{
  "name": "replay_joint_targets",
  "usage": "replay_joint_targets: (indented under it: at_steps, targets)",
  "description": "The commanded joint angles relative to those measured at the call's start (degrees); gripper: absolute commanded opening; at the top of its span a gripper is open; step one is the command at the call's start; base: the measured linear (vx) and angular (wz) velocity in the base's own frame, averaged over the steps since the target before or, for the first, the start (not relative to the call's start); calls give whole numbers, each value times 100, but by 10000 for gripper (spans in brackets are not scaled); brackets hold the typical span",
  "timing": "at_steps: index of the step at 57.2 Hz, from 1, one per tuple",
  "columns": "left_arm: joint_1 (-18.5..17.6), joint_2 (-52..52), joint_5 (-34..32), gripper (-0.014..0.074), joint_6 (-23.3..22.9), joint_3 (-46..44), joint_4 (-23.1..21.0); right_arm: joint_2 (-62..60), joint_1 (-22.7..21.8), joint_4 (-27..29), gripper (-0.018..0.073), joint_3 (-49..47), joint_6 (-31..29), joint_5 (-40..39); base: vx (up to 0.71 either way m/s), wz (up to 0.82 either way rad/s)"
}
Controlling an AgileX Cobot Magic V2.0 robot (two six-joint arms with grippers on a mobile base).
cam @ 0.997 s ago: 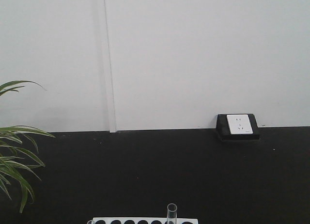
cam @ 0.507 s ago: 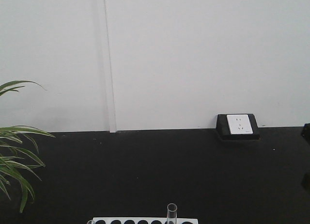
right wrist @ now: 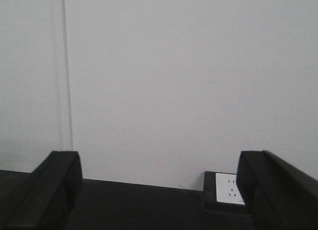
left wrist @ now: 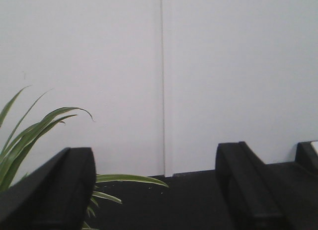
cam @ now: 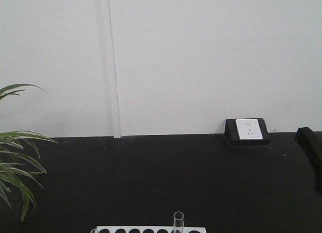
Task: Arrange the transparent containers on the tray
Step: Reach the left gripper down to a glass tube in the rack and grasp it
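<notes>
One transparent container [cam: 178,220], a clear glass tube, stands upright in a white tray [cam: 151,229] with dark round holes at the bottom edge of the front view. The tray is partly out of view. My left gripper [left wrist: 154,183] is open, its black fingers [left wrist: 54,190] wide apart with only the wall and plant leaves between them. My right gripper [right wrist: 156,183] is open too, and nothing sits between its fingers [right wrist: 49,190]. A black part of the right arm [cam: 311,145] shows at the right edge of the front view.
A black tabletop [cam: 166,177] runs back to a white wall. A green leafy plant [cam: 15,167] stands at the left, and its leaves [left wrist: 30,135] also show in the left wrist view. A white socket in a black box [cam: 248,130] sits at the back right.
A black part of the right arm has come into the front view from the right edge and reaches further left now. The tube and tray have not moved.
</notes>
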Motion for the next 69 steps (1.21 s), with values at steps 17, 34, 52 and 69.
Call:
replay_joint_targets:
  at_steps: [17,34,52,69]
  targets:
    - [-207,-132,-2463,478,-750,1723,1526,13,-45,-25,551,162,62,-511,0,0]
    - [-284,868,-4010,466,-1637,2403,3056,13,-45,-58,510,228,62,-527,0,0]
    - [-451,2739,-5187,466,-1617,1741,3058,13,-45,-64,510,228,0,-759,0,0]
    - [-552,3764,-5375,466,-1448,1012,3457,13,-45,-64,510,228,-42,-799,0,0]
